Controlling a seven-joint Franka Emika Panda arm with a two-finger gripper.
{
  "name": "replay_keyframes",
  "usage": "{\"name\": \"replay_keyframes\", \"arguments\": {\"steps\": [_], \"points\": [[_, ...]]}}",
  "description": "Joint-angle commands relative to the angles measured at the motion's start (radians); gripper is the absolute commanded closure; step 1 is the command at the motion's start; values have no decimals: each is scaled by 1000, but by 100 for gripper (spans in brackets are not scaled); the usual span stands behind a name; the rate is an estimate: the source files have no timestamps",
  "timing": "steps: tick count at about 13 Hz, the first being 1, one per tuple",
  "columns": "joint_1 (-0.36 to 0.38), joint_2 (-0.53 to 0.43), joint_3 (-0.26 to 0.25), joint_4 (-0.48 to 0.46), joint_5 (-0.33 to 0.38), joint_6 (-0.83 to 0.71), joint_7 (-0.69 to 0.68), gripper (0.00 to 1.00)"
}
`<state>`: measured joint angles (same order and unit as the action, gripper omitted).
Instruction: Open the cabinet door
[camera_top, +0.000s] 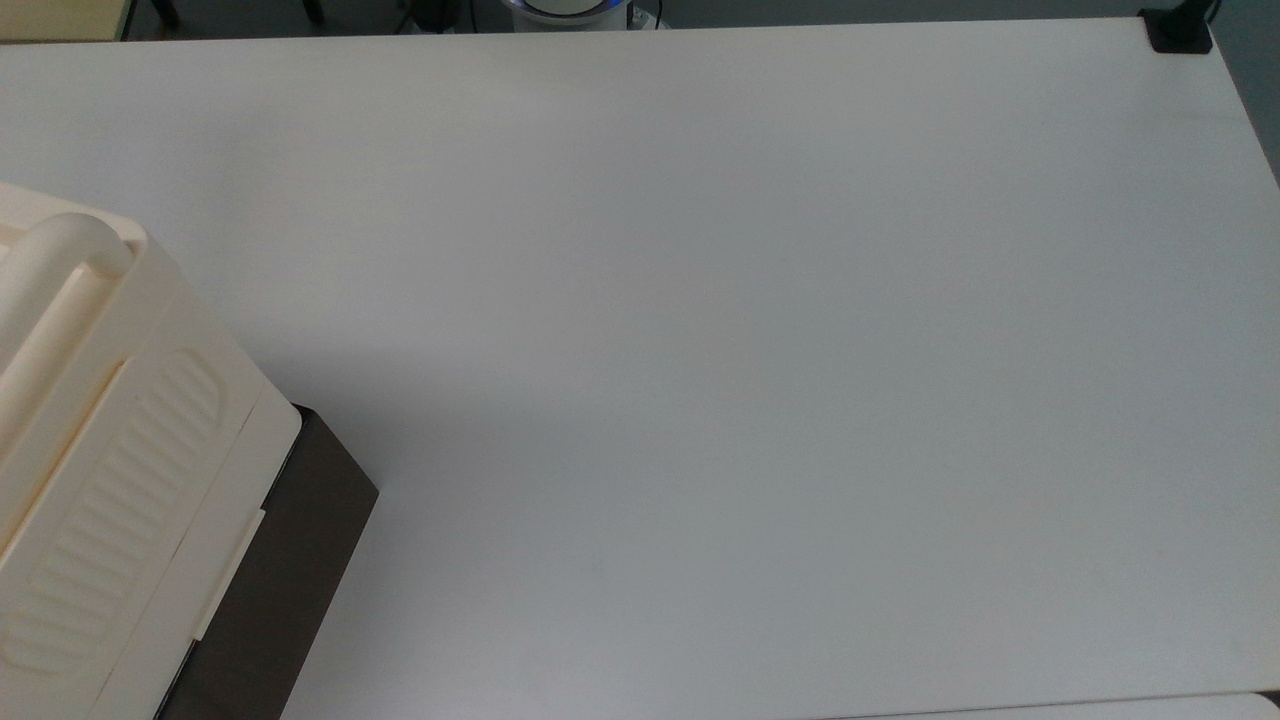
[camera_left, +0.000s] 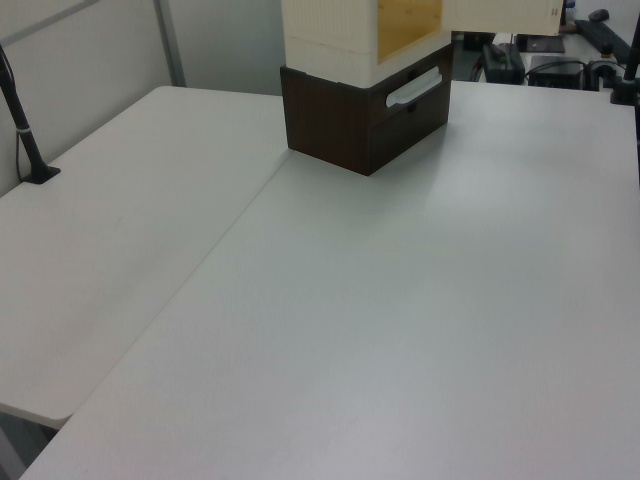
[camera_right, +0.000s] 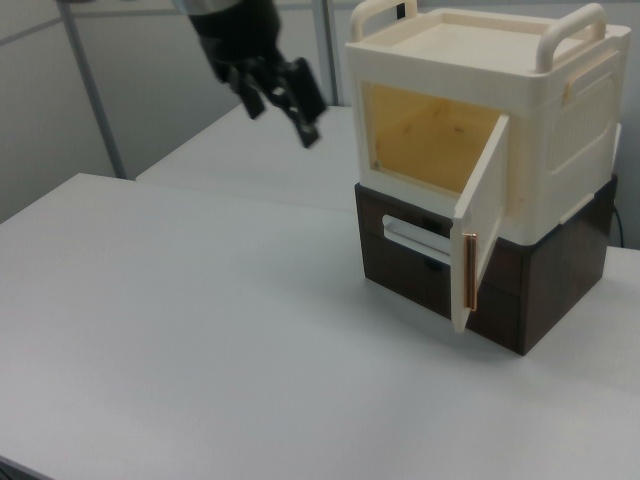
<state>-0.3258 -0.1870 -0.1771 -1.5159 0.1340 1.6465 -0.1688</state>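
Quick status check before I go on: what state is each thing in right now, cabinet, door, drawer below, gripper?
cabinet: upright on the dark brown base, inside bare.
cabinet door: swung wide open.
drawer: shut.
gripper: open, holding nothing, in the air clear of the door.

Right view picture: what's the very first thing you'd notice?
The cream cabinet on a dark brown base at the right view's right, its cabinet door swung wide open, showing a yellowish inside. Then the black gripper hanging in the air up at the right view's left, fingers apart, holding nothing.
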Motion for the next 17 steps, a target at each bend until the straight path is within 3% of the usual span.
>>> {"name": "replay_keyframes", "arguments": {"steps": [1, 2, 3, 6, 12, 14, 17], "points": [[8, 17, 166, -13, 6, -34, 146, 0], [40, 47, 209, -15, 4, -34, 173, 0], [66, 67, 220, -15, 3, -33, 204, 0], [209, 133, 219, -29, -23, -28, 233, 0], [332, 181, 179, -52, -100, -16, 224, 0], [388, 182, 124, -53, -134, -17, 223, 0], [386, 182, 117, -53, -161, 8, 201, 0]]}}
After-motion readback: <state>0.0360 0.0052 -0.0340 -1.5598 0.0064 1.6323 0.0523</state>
